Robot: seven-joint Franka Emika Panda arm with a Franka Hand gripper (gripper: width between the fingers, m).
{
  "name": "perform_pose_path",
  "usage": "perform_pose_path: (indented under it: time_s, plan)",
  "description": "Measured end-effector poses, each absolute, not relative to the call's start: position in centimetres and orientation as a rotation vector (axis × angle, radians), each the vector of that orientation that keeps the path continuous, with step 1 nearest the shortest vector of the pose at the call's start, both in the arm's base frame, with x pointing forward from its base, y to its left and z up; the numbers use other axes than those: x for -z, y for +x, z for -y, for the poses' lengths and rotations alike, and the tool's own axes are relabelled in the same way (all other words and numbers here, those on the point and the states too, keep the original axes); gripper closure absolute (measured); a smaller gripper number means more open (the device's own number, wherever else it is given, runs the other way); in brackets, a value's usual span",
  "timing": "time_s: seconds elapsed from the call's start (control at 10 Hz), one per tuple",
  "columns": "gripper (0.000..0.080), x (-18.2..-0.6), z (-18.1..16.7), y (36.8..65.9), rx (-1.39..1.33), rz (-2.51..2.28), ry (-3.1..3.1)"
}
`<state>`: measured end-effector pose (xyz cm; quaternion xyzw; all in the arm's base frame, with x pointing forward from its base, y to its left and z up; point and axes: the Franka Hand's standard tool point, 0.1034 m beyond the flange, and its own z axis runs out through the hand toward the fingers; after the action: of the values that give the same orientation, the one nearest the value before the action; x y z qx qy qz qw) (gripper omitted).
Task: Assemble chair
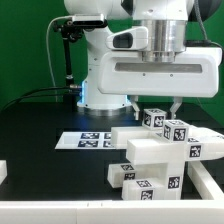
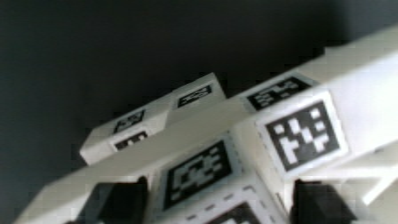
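The chair parts (image 1: 150, 152) are white blocks with black-and-white tags, bunched together on the black table at the exterior view's right of centre. A flat slab lies in the middle, with tagged bars and cubes (image 1: 176, 130) on and around it. My gripper (image 1: 153, 106) hangs straight over the pile's back, closed on an upright tagged bar (image 1: 152, 118). In the wrist view my gripper (image 2: 221, 200) straddles that bar (image 2: 199, 172). Both dark fingertips (image 2: 116, 202) show beside it. Further tagged parts (image 2: 299, 128) lie beyond.
The marker board (image 1: 92, 139) lies flat on the table at the exterior view's left of the parts. A white rail (image 1: 100, 207) runs along the table's front, with another piece at the right (image 1: 212, 180). The robot base (image 1: 105, 75) stands behind.
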<state>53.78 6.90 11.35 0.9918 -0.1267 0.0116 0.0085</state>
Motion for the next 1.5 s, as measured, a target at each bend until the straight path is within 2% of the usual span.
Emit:
perform_pose_path:
  time_s: [0.6, 0.7, 0.9, 1.2, 1.5]
  plan:
    - [0.0413, -11.29, -7.37, 53.78, -0.029, 1.46, 2.815]
    - [0.0413, -11.28, -7.39, 53.77, -0.03, 1.433, 2.828]
    - [0.0196, -11.28, -7.41, 53.77, -0.03, 1.386, 2.851]
    - [0.0154, -11.43, -7.39, 53.95, -0.045, 0.58, 3.11]
    - [0.0151, -11.52, -7.07, 53.83, -0.107, 0.394, 3.138]
